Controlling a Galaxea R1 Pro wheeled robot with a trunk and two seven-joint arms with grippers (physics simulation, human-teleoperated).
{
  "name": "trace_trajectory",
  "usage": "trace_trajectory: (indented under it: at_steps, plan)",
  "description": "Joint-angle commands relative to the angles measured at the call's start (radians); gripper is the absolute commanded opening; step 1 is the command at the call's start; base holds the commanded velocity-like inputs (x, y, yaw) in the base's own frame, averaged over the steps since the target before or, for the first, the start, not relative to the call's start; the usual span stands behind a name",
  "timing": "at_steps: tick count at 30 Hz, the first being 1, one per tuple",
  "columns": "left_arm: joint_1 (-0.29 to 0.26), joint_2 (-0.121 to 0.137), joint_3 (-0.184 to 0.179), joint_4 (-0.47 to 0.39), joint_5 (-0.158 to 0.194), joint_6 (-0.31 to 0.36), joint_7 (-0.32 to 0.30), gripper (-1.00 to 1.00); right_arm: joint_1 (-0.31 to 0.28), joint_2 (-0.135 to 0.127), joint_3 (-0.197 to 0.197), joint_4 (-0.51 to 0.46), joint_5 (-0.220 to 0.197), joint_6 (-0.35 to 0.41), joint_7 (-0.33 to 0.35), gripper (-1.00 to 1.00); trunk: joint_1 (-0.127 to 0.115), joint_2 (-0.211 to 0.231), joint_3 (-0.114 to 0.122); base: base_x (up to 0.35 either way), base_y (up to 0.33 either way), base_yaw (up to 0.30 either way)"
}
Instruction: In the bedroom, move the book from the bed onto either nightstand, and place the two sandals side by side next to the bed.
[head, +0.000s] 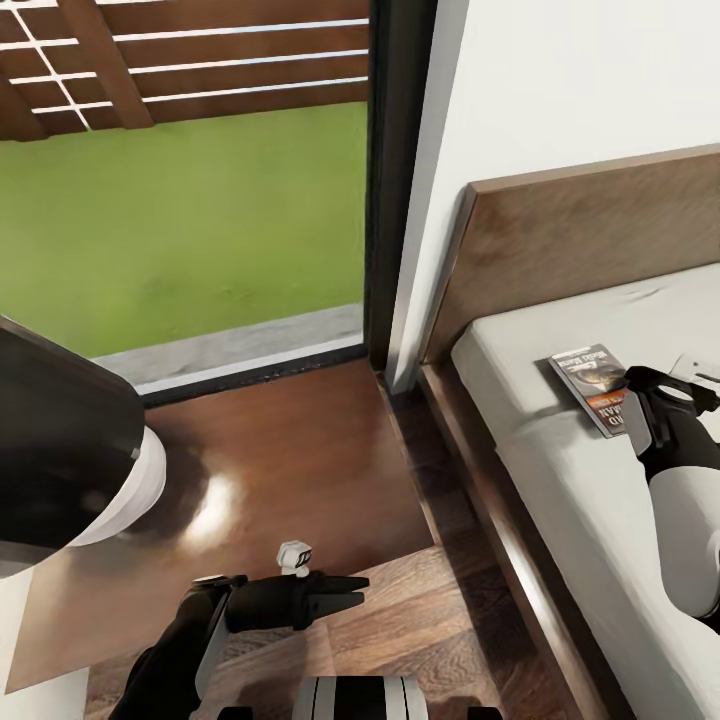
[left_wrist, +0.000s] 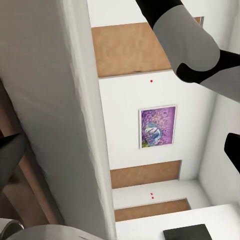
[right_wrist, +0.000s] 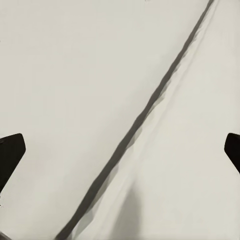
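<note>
Right tool at the book on the bed, nightstand free beside it.

The book (head: 596, 387) lies flat on the bed (head: 560, 490) near the headboard (head: 590, 235). The right tool (head: 655, 400), jaws spread wide over the mattress, overlaps its near end. The left tool (head: 345, 592) is open, low past the nightstand's (head: 300, 470) front edge, across from the window (head: 180, 200).
</note>
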Motion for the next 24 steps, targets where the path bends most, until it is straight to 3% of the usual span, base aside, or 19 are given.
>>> trace_trajectory:
  at_steps: [1, 18, 24]
  plan:
    - [0.000, -0.001, 0.002, 0.000, -0.003, 0.011, -0.005, 1.00, 0.001, 0.000, 0.002, 0.032, -0.012, 0.005, -0.002, 1.00, 0.000, 0.000, -0.001, 0.000, 0.000, 0.000]
    - [0.000, -0.001, 0.002, 0.000, -0.003, 0.011, -0.005, 1.00, 0.001, 0.001, 0.003, 0.028, -0.013, 0.005, 0.004, 1.00, 0.000, 0.000, -0.001, 0.000, 0.000, 0.003]
    - [0.000, -0.001, 0.002, 0.000, -0.003, 0.011, -0.005, 1.00, 0.001, 0.002, 0.003, 0.028, -0.013, 0.006, 0.004, 1.00, 0.000, 0.000, 0.000, 0.000, 0.000, 0.207]
